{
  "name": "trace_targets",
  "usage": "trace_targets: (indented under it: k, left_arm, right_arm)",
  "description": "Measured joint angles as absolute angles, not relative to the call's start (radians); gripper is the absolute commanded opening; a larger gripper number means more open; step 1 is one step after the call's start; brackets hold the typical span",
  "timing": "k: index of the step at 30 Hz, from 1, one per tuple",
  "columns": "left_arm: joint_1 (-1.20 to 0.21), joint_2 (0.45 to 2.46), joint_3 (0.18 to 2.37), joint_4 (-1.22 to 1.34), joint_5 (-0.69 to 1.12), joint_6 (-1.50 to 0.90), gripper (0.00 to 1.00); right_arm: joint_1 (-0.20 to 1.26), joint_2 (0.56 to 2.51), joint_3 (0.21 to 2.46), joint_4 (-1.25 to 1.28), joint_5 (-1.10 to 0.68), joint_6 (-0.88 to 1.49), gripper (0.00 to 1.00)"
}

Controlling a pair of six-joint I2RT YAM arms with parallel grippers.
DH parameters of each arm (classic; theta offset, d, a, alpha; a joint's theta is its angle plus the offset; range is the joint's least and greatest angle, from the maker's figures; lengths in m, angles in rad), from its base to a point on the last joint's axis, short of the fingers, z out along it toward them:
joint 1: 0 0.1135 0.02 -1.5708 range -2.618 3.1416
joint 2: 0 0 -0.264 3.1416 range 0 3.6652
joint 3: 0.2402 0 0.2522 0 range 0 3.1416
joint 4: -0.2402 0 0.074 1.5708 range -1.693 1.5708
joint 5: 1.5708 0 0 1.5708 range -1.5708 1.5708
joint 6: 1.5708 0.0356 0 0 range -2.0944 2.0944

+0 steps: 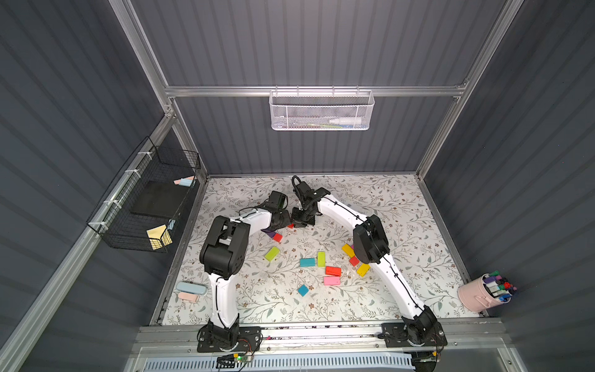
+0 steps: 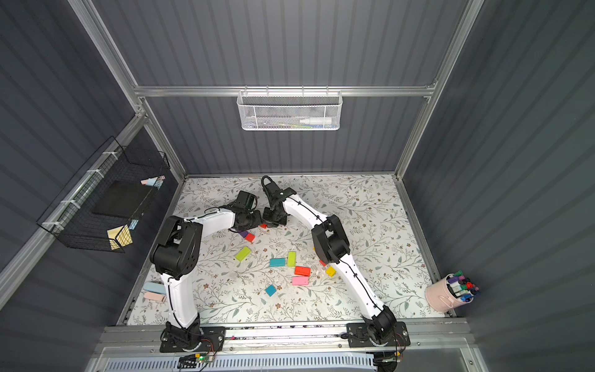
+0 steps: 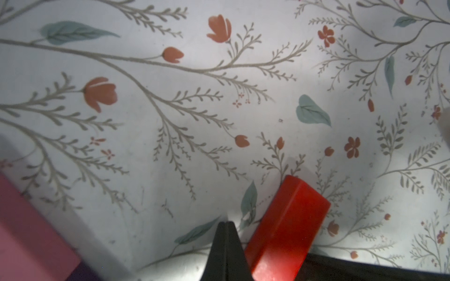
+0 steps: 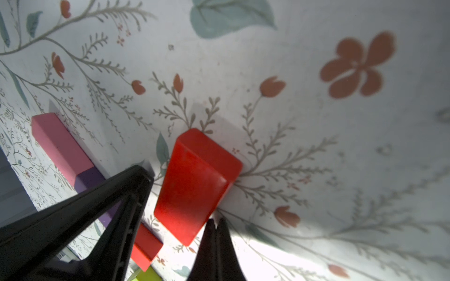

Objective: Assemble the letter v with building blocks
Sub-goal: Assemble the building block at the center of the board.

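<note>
A red block (image 4: 197, 185) lies on the floral mat, and both grippers stand at it from opposite sides. My left gripper (image 3: 226, 222) is shut and empty, its tip just beside the same red block (image 3: 287, 228). My right gripper (image 4: 216, 220) is also shut and empty, its tip at the block's near corner. In both top views the two grippers (image 1: 285, 220) (image 1: 299, 222) meet over this block (image 1: 290, 226). A pink block (image 4: 60, 143), a purple one (image 4: 90, 180) and a red one (image 4: 146, 248) lie end to end in a slanted row beside it.
Loose blocks lie nearer the front: lime (image 1: 272, 253), teal (image 1: 307, 262), lime (image 1: 321, 259), red (image 1: 333, 270), pink (image 1: 332, 281), teal (image 1: 303, 290), yellow (image 1: 363, 269). Two pastel cases (image 1: 191, 288) sit at the left edge. A pink marker cup (image 1: 483, 293) stands front right.
</note>
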State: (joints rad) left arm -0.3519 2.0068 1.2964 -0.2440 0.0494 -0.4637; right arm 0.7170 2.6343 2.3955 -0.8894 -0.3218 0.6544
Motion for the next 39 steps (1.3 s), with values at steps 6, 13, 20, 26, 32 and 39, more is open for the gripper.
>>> trace_targets:
  k: [6, 13, 20, 26, 32, 39]
  left_arm:
    - [-0.361, 1.993, 1.299, -0.250, 0.080, -0.511, 0.00]
    - [-0.344, 1.889, 1.328, -0.224, 0.097, -0.575, 0.04]
    - [-0.218, 1.751, 1.303, -0.204, 0.101, -0.606, 0.08]
    - [-0.206, 1.673, 1.274, -0.213, 0.118, -0.597, 0.09]
    - [-0.215, 1.605, 1.259, -0.247, 0.124, -0.582, 0.09]
    - [-0.215, 1.557, 1.258, -0.273, 0.123, -0.572, 0.09]
  right_arm:
    - [0.722, 2.515, 2.248, -0.860, -0.270, 0.644, 0.00]
    - [0.676, 2.436, 2.275, -0.833, -0.291, 0.593, 0.00]
    - [0.572, 2.575, 2.503, -0.854, -0.373, 0.565, 0.00]
    - [0.551, 2.697, 2.582, -0.863, -0.450, 0.587, 0.00]
    - [0.574, 2.745, 2.582, -0.858, -0.498, 0.640, 0.00]
    - [0.595, 2.770, 2.584, -0.817, -0.518, 0.692, 0.00]
